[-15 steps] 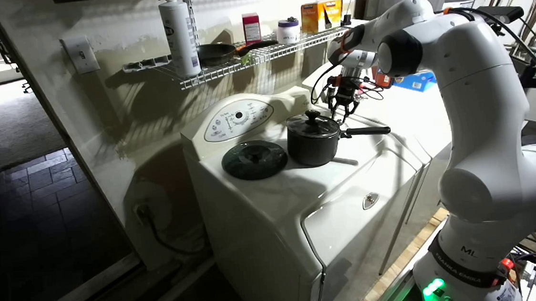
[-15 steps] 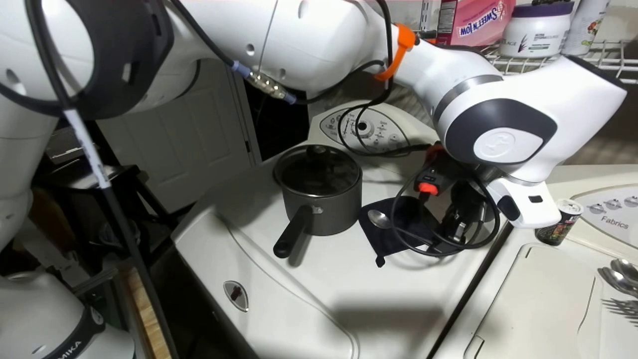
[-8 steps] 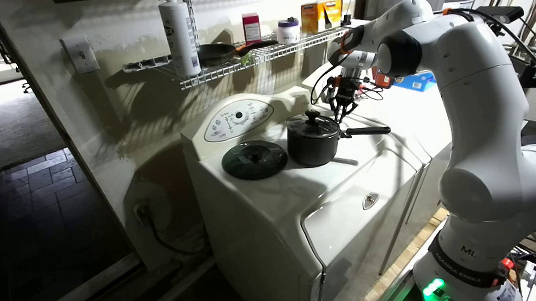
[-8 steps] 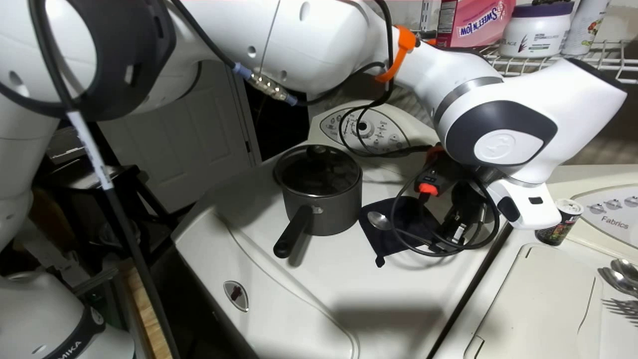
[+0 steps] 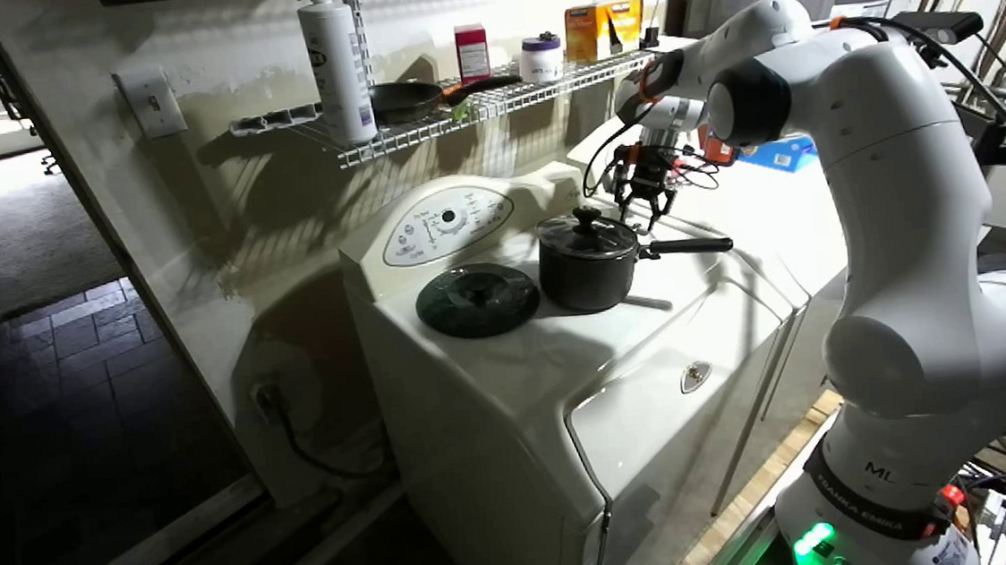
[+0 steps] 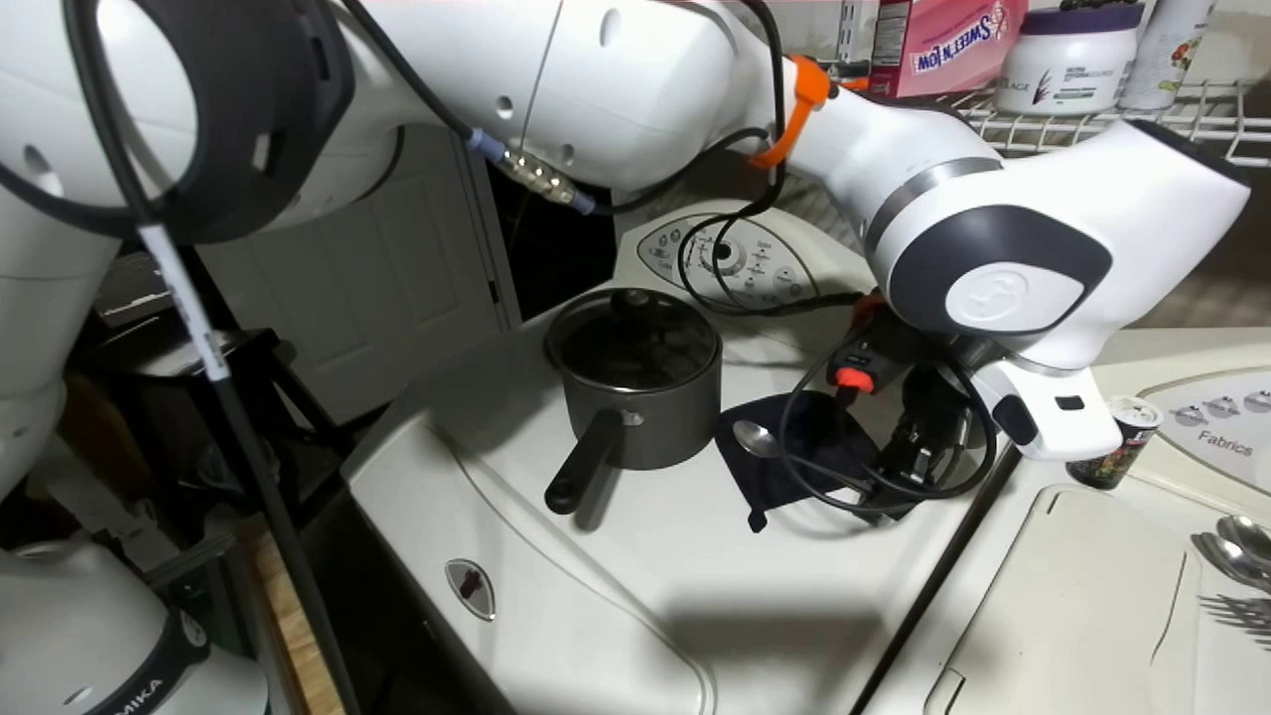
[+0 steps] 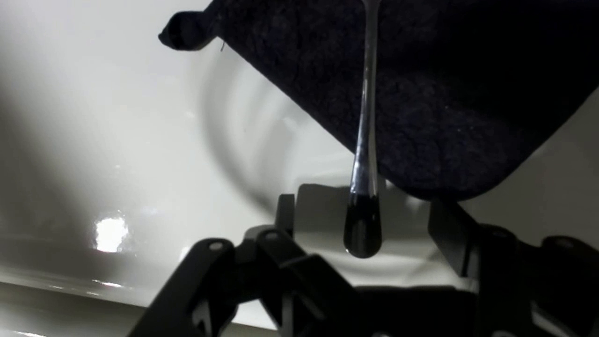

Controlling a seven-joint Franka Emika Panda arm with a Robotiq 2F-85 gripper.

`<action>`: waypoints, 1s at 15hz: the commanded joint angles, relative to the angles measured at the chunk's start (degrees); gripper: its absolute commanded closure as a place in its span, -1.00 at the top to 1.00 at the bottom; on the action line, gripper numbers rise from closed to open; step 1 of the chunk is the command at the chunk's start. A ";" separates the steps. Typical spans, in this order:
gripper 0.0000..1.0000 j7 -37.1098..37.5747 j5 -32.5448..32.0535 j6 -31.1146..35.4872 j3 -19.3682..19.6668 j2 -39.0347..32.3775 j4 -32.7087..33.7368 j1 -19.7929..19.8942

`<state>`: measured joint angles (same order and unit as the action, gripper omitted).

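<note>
My gripper is open, its fingers on either side of the end of a metal spoon's handle, with gaps on both sides. The spoon lies on a dark cloth, its handle end reaching past the cloth's edge. In an exterior view the spoon's bowl shows on the cloth, beside a dark lidded pot; cables partly hide the gripper there. In an exterior view the gripper is behind the pot, which hides the spoon and cloth.
A dark round lid lies beside the pot on the white appliance. A wire shelf with a bottle, pan and boxes hangs above. A can and loose cutlery are on the neighbouring machine. Cables loop around the wrist.
Half a second ago the gripper's fingers were already about half open; now they are spread a little wider. The arm has shifted only very slightly. The pot, cloth and spoon look unmoved.
</note>
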<state>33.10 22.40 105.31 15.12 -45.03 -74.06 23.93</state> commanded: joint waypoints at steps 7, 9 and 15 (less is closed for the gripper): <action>-0.45 3.23 -1.43 -0.49 0.06 -3.75 5.06 0.25; -0.73 3.58 -1.62 -0.71 0.06 -3.72 5.34 0.27; -0.89 4.16 -2.50 -1.13 0.26 -3.22 5.20 -0.03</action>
<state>35.60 21.49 105.14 15.33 -46.69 -71.53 23.90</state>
